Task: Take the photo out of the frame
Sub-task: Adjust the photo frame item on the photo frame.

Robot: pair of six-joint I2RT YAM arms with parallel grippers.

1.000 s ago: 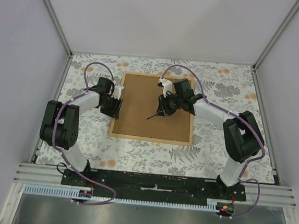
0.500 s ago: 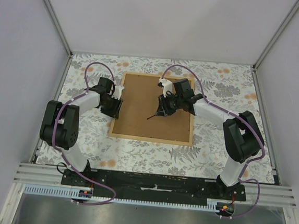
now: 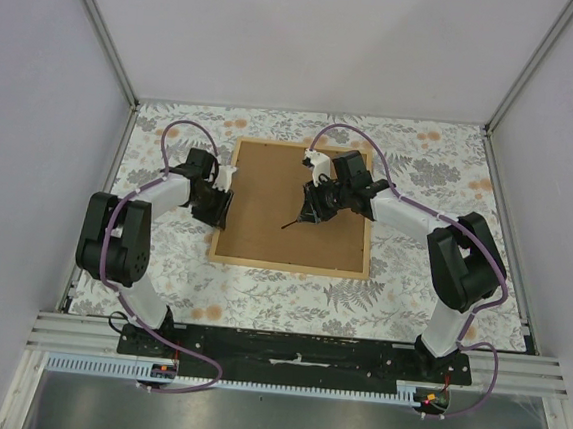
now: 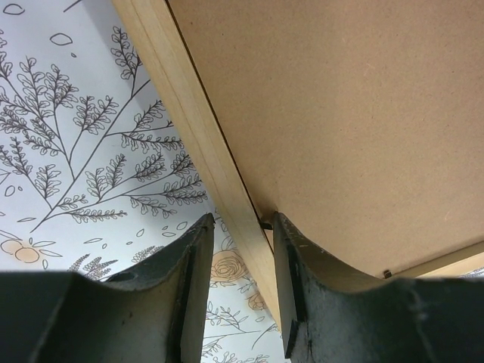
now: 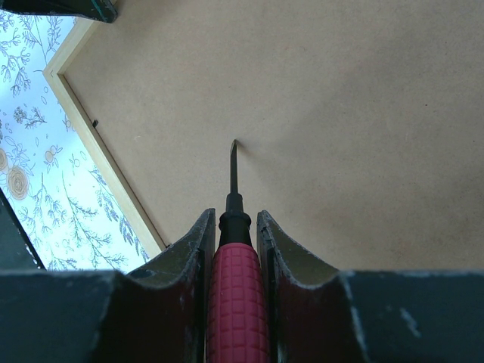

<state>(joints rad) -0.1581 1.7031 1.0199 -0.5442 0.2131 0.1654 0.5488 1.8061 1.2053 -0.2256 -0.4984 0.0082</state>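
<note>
- Light-tan wooden-strip frame [image 3: 292, 267] lies face down on floral-print worktop [image 3: 162, 264], w/ brown backing board [image 3: 267, 203] uppermost and seated in frame.
- No sight of photo; presumably under board, inside frame.
- State, left gripper [image 4: 242, 219]: part open, astride frame's left strip beside small black retaining tab [image 4: 266, 224]; nothing clamped.
- State, right gripper [image 5: 234, 215]: closed on pink ribbed-handle pick tool [image 5: 238, 287], hooked tip over board.
- Progress: early. Outstanding: release tabs, lift board, extract photo.
</note>
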